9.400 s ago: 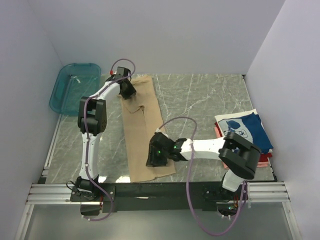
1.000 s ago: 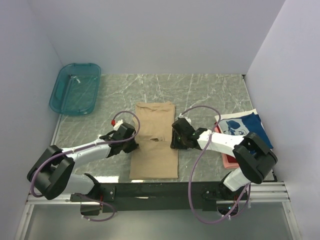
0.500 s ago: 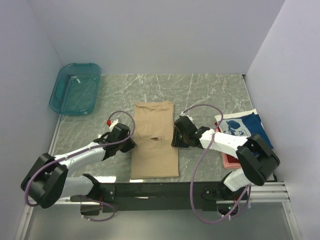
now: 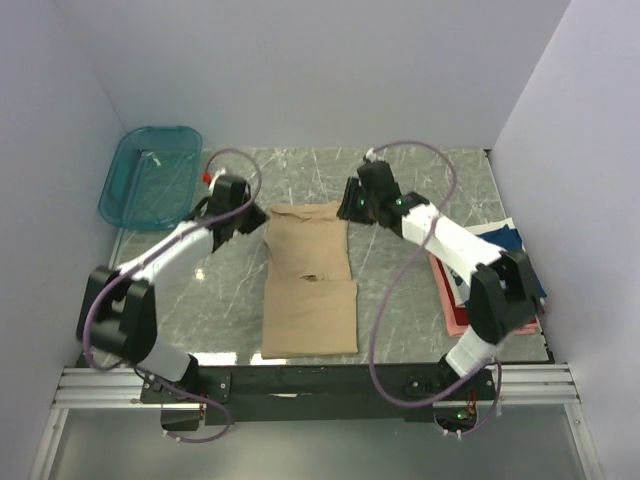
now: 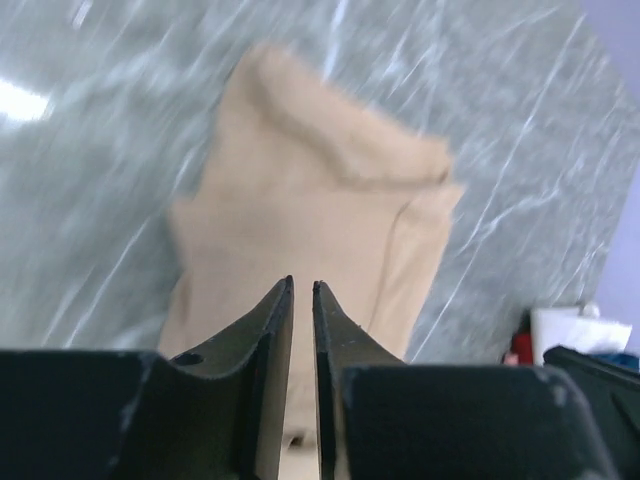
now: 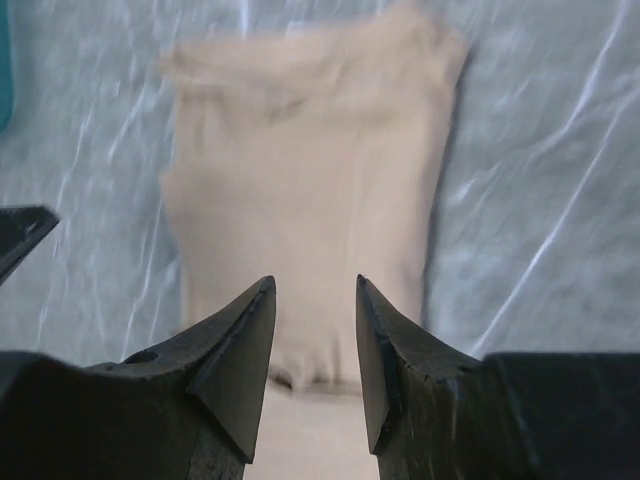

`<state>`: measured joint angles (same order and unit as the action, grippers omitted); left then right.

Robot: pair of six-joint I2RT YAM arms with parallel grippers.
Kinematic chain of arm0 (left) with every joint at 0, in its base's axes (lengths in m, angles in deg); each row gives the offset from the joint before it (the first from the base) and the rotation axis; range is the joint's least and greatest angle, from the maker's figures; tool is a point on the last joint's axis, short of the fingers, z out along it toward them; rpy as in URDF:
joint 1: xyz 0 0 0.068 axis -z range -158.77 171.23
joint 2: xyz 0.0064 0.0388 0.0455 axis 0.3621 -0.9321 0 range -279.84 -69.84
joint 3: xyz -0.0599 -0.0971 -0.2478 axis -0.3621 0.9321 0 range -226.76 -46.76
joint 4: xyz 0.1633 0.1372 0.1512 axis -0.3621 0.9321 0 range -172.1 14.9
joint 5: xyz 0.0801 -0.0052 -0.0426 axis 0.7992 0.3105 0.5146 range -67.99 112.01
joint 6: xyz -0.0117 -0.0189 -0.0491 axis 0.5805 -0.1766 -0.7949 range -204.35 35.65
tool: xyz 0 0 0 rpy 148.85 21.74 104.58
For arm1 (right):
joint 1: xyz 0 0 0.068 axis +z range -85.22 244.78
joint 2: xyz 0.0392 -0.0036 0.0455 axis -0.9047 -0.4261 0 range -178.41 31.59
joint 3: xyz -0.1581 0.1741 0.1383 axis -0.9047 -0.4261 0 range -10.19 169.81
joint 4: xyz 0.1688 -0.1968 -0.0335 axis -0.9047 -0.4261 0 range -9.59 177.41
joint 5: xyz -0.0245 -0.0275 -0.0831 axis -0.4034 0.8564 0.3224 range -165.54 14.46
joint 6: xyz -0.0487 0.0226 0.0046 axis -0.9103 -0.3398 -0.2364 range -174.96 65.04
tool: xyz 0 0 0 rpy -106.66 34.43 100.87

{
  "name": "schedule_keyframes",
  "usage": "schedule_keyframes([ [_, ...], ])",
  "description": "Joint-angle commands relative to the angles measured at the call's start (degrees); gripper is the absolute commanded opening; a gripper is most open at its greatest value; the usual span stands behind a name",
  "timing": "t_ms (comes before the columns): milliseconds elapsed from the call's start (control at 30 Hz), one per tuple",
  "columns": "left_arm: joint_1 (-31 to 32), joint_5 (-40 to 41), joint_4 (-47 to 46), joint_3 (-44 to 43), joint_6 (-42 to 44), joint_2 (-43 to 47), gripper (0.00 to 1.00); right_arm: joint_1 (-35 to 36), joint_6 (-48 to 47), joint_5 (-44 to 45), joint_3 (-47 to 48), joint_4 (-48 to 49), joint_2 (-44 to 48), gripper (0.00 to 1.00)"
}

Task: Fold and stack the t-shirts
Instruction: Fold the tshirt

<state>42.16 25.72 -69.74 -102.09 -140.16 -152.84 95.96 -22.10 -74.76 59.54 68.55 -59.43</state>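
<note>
Hovering over the far end of the tan t-shirt [image 4: 310, 295], both arms are up off the cloth. The left gripper [image 5: 302, 286] hangs above the shirt's far left corner with its jaws only a crack apart, a thin slit and nothing in it. The right gripper [image 6: 315, 288] hangs above the far right corner with its jaws clearly parted, and they are empty too, the shirt showing through the gap below.

The tan shirt lies flat in the middle of the table [image 4: 420, 180] as a long strip running toward the near edge. Its near part is doubled over, with a rumpled fold line across the middle. Both wrist views are blurred, so finer creases are hard to read.

Over at the right edge sits the pile of other t-shirts [image 4: 507, 243], navy with white print on top and pink peeking out underneath, partly hidden behind the right arm. The teal basket [image 4: 113, 185] sits at the far left corner, well apart from everything.
</note>
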Motion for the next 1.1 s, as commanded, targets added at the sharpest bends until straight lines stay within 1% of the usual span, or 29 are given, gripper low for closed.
schedule_keyframes([
  [0, -1.0, -1.0, 2.0, -9.7, 5.8, -7.4, 0.19, -3.2, -4.2, -0.4, 10.1, -3.6, -8.3, 0.45],
  [33, -1.0, -0.2, 4.0, -14.1, 6.3, -11.2, 0.19, -3.6, -4.6, -0.2, 12.2, -4.4, -9.9, 0.46],
  [67, -1.3, 1.2, 4.9, -16.2, 7.4, -13.0, 0.20, -3.8, -5.0, 0.0, 15.8, -5.3, -11.5, 0.47],
  [100, -1.6, 1.4, 5.6, -18.1, 7.9, -14.7, 0.20, -4.4, -5.8, 0.3, 17.5, -6.3, -14.5, 0.47],
  [167, -1.9, 2.2, 7.7, -23.6, 8.8, -19.9, 0.20, -4.5, -6.2, 0.9, 20.5, -7.1, -17.5, 0.48],
  [200, -2.1, 3.3, 8.4, -26.9, 9.7, -21.4, 0.22, -4.7, -6.7, 1.7, 23.3, -8.1, -20.2, 0.48],
  [233, -2.1, 3.8, 9.5, -28.4, 10.2, -24.3, 0.23, -4.7, -6.8, 1.9, 24.6, -8.7, -21.6, 0.48],
  [400, -2.1, 6.8, 13.4, -36.7, 12.9, -31.8, 0.26, -4.8, -7.8, 3.3, 29.7, -9.8, -27.9, 0.48],
  [467, -2.2, 7.5, 14.0, -37.8, 14.0, -33.0, 0.29, -5.0, -8.2, 3.4, 31.1, -10.1, -29.9, 0.48],
  [600, -2.1, 8.2, 15.5, -40.3, 14.2, -36.1, 0.30, -5.0, -8.4, 4.4, 33.3, -11.3, -32.4, 0.48],
  [733, -2.1, 9.0, 15.5, -39.3, 12.8, -36.6, 0.32, -5.0, -8.2, 3.8, 31.1, -9.5, -31.8, 0.47],
  [833, -2.1, 7.9, 14.8, -39.2, 12.4, -37.1, 0.33, -5.0, -7.6, 3.2, 30.1, -9.1, -30.4, 0.47],
  [1067, -2.1, 5.7, 14.2, -42.1, 11.4, -40.1, 0.33, -4.9, -7.5, 3.4, 28.3, -8.1, -27.6, 0.47],
])
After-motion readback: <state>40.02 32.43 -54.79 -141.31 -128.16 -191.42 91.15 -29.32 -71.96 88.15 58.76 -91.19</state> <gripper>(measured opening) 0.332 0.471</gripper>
